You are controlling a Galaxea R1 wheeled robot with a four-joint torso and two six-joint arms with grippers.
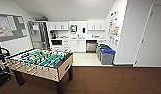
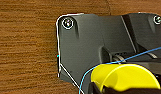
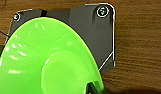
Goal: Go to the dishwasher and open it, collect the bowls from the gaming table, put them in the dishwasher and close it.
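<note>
Dark wood floor (image 1: 108, 80) runs toward a pale kitchenette at 12 o'clock, where the steel dishwasher (image 1: 91, 46) sits under the counter, door closed. At 9 o'clock stands a foosball table (image 1: 41, 62); blue-lidded bins (image 1: 107, 55) stand at 1 o'clock. Left wrist view: the left fingers (image 2: 96, 88) are clamped on the yellow bowl (image 2: 123, 76). Right wrist view: the right fingers (image 3: 92, 86) are clamped on the rim of the green bowl (image 3: 46, 62).
</note>
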